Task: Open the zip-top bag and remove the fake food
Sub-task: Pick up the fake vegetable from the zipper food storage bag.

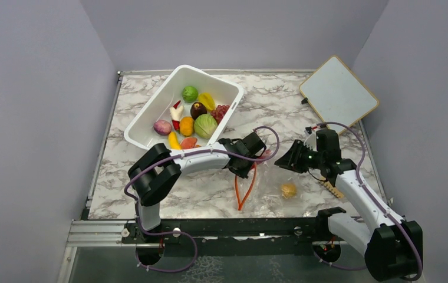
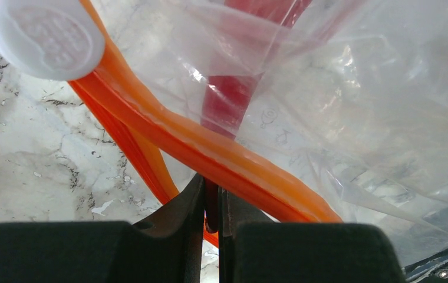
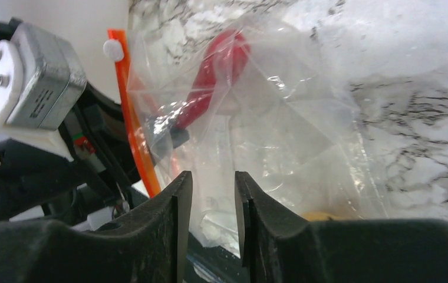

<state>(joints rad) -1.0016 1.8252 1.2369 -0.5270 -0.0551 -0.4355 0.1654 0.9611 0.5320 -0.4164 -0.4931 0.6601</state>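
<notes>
Top external view gives us the marble table [image 1: 151, 194] with a white tub [image 1: 152, 109] standing at its far left-centre, holding toy fruit and vegetables, among them a green cabbage [image 1: 205, 125] and a lime [image 1: 190, 93]. A white board [image 1: 338, 95] with a pale wooden rim sits at the far right corner, well apart from the tub. Both arms reach inward and meet over the near middle of the table, where the zip-top bag [image 1: 269, 188] lies flat on the marble, its mouth toward the left arm and its orange zip strip [image 1: 245, 187] bowed apart into a narrow loop. The left gripper [image 1: 240, 168] is at that mouth. From its wrist camera we see its jaws almost closed, pinching the thin end of a red piece of fake food between them [image 2: 211, 203]. The right gripper [image 1: 282, 160] faces it from the other side of the bag. In its wrist view the jaws [image 3: 213, 188] stand a narrow gap apart with clear film between them, though we cannot tell whether the pads actually touch the plastic. Fake food [image 1: 288, 190] lies inside the bag: this piece is round and orange-yellow, near the bag's right side, and the red piece [image 3: 221, 59] sits nearer the mouth, just beside the strip. The white slider tab [image 2: 45, 38] rests on the strip at its far end.
</notes>
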